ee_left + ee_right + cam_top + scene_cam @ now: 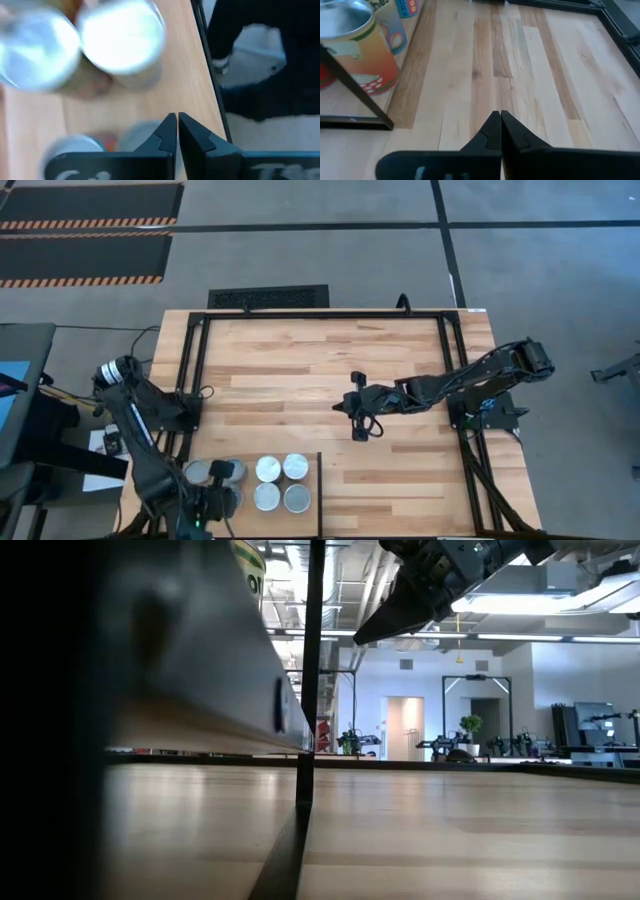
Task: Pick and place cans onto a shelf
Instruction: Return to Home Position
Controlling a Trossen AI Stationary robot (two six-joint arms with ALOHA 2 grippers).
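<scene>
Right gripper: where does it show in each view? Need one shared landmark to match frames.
High view: right gripper near the picture's middle, shut, up and right of the shelf.
Low view: right gripper hangs at the top, right of the shelf's black bar.
Left wrist view: not in it.
Right wrist view: right gripper at bottom centre.
Landmark: that black bar, also in the right wrist view.

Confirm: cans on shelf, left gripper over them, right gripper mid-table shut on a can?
No: right wrist view shows the right gripper shut on nothing. The cans on the shelf, left gripper over them: correct.
</scene>
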